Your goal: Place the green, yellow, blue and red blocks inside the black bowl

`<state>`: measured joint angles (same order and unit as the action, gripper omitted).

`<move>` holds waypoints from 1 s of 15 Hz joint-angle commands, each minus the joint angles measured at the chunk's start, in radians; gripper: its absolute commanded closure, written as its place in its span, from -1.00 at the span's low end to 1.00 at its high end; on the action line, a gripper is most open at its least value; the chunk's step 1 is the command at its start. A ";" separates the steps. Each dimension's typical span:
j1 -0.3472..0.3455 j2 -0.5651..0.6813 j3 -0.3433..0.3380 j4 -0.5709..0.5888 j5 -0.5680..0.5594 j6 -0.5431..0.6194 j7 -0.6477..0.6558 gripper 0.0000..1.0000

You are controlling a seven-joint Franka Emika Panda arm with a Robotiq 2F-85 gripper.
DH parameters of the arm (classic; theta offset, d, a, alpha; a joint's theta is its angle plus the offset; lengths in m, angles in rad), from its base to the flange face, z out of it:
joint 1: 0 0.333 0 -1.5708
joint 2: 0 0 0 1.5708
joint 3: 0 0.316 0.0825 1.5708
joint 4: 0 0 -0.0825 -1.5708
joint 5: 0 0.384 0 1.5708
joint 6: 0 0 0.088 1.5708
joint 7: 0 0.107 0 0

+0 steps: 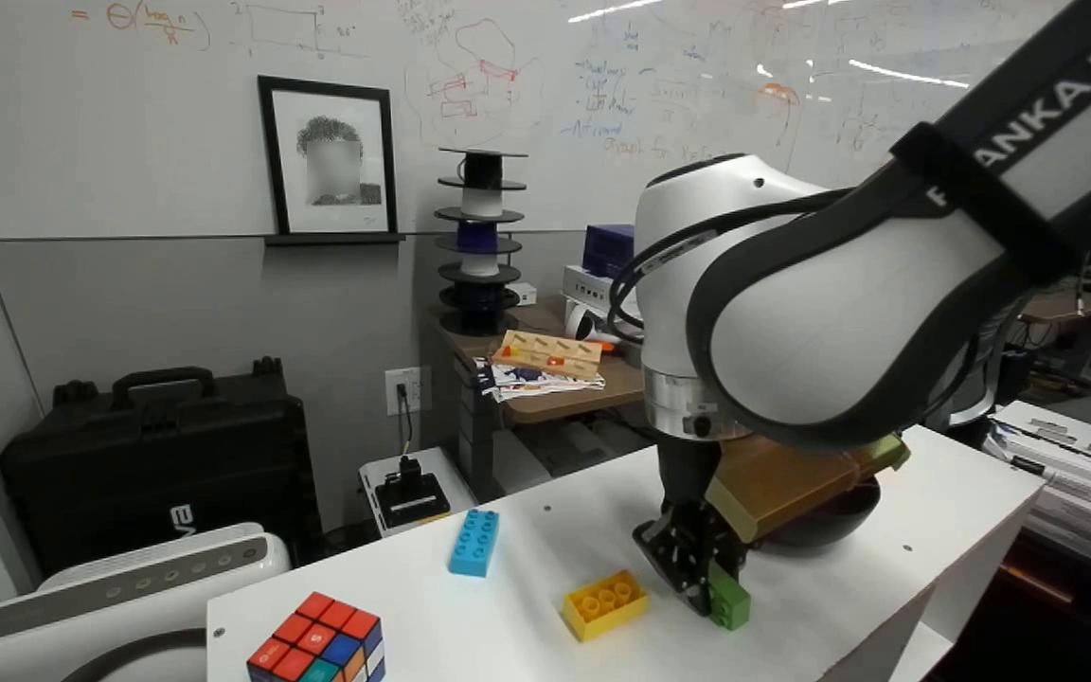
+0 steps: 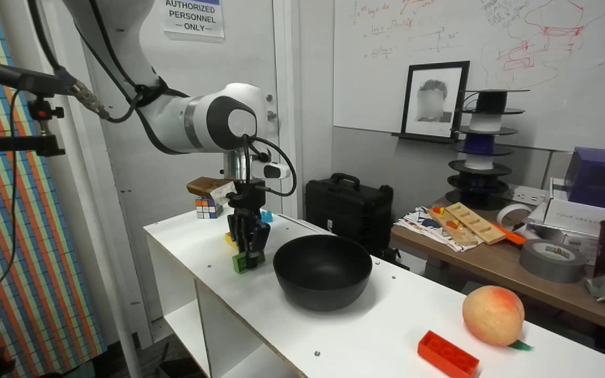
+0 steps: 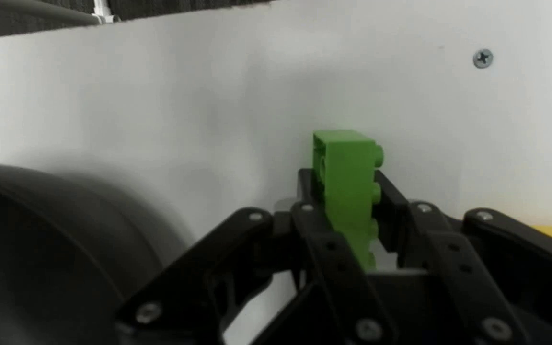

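Bent in both exterior views from a slant to vertical: one robot arm (image 2: 197, 121), poised low beside the black bowl (image 2: 323, 296). At the end of it, pointed straight down: one gripper (image 3: 345, 182), clenched around the green block (image 3: 350, 201), with one jaw against the studs and one against the hollow underside.

Counted from largest down: one white shelf unit (image 2: 386, 328), beneath the bowl; one black case (image 2: 348, 210), beyond the bowl in an exterior view, lower and well apart; one bowl; one peach (image 2: 493, 315), across the bowl from the gripper; one puzzle cube (image 1: 318, 639), on the gripper's side, well apart from the bowl; four blocks, each of a different colour.

Matte, round and upright, with a wide mouth: the bowl. Held outside and just beside the bowl, tipped onto a long side with studs turned away from it: the green block. Cannot tell about contact with the shelf unit below. Lying farther from the bowl on the same side, hollow face up with round tubes showing: the yellow block (image 1: 605, 606). Farther again, with studs up: the blue block (image 1: 475, 543). On the opposite side of the bowl, well apart and also hollow face up: the red block (image 2: 448, 356).
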<state>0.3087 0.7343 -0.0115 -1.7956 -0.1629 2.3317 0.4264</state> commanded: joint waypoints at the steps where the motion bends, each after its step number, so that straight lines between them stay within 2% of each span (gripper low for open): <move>1: -0.007 -0.060 -0.020 -0.036 0.021 -0.074 0.027 0.85; 3: -0.039 -0.116 -0.020 -0.077 0.053 -0.066 0.037 0.85; 9: -0.181 -0.279 0.000 -0.145 0.279 -0.035 0.011 0.85; 12: -0.207 -0.314 -0.019 -0.158 0.304 -0.012 0.031 0.85; 15: -0.202 -0.314 -0.041 -0.166 0.261 0.037 0.070 0.85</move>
<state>0.0921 0.4442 -0.0356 -1.9262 0.1137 2.3051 0.4552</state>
